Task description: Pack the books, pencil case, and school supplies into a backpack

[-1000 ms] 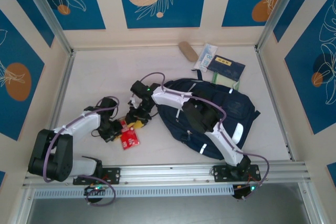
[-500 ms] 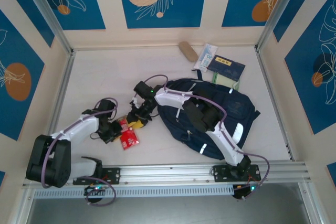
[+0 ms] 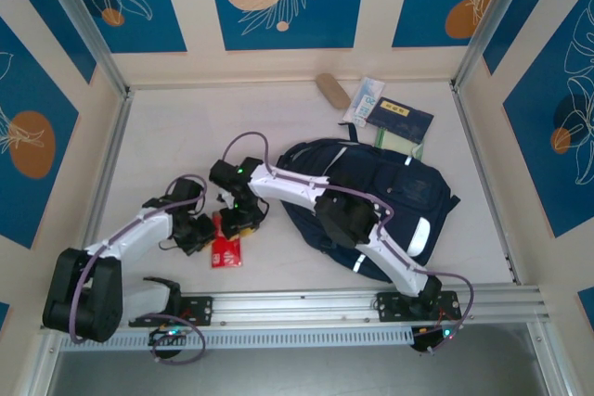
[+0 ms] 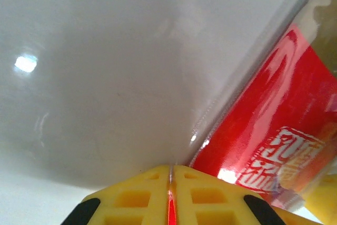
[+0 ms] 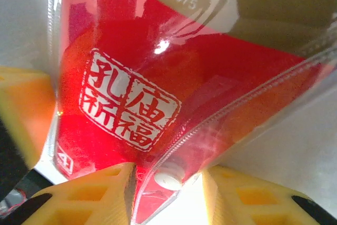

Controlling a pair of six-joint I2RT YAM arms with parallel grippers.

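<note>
I see pale table point(image 3: 176, 136) carrying backpack point(image 3: 413, 187) mid-right, red stationery packet (in clear sleeve) near-left, pencil case point(image 3: 331, 90), supplies packet point(image 3: 364, 99), navy book point(image 3: 404, 121) at far edge.

Red stationery packet in clear sleeve point(image 5: 274, 85); right gripper point(image 5: 167, 178) parted astride corner.

Loads of bare table point(image 3: 176, 136) far left. The backpack point(image 3: 408, 192) hogs the right, small red stationery packet sits in between
</note>
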